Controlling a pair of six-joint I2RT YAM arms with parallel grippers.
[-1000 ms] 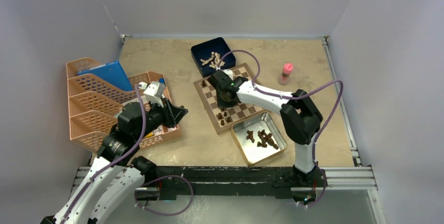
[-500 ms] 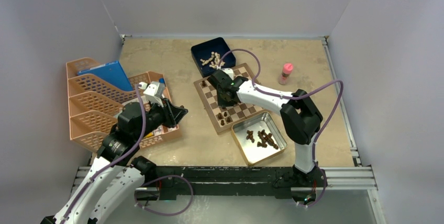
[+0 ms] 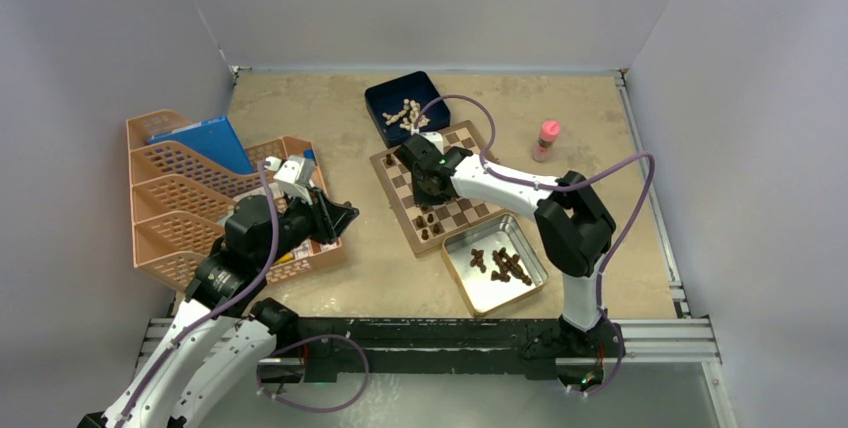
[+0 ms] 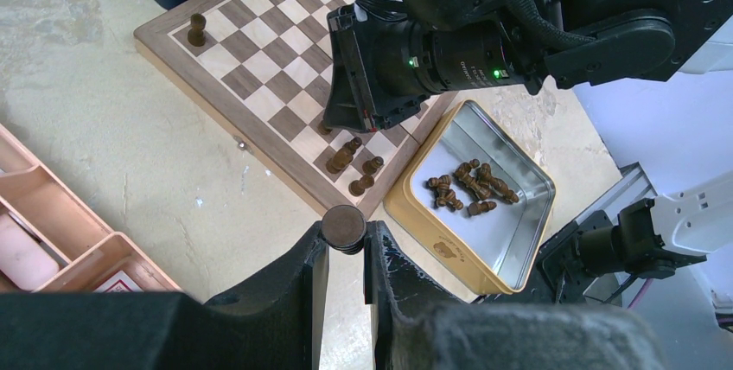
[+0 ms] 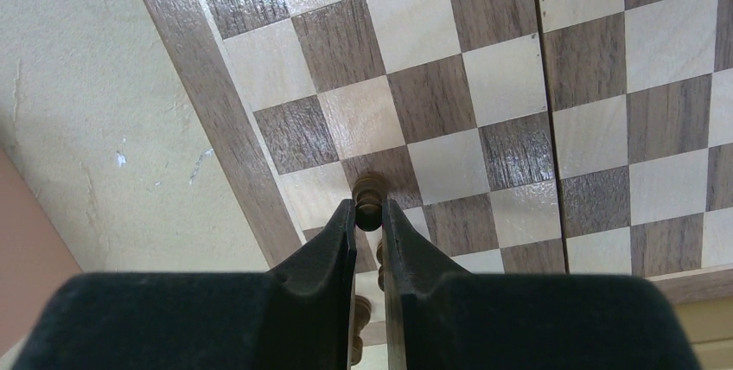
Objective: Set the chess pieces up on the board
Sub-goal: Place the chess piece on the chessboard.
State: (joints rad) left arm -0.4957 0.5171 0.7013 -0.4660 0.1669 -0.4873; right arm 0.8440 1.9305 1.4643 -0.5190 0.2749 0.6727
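Observation:
The board [image 3: 470, 148] lies mid-table with a few dark chess pieces [image 3: 426, 220] standing at its near corner. More dark pieces [image 3: 505, 266] lie in a silver tin [image 3: 480, 293] beside it. My right gripper [image 3: 428, 188] hangs low over the board, shut on a dark piece [image 5: 370, 190] above a dark square near the board's [image 5: 484, 85] edge. Off to the left my left gripper [image 3: 345, 216] is held above the table, shut on a dark piece [image 4: 343, 226] whose round base faces the camera. In the left wrist view a lone piece [image 4: 197, 28] stands at the board's far corner.
A dark blue box [image 3: 385, 98] of pale chessmen sits behind the board. A pink-capped bottle [image 3: 547, 140] stands at the right. Orange mesh organizers [image 3: 190, 198] holding a blue folder [image 3: 200, 143] fill the left side. White walls enclose the table.

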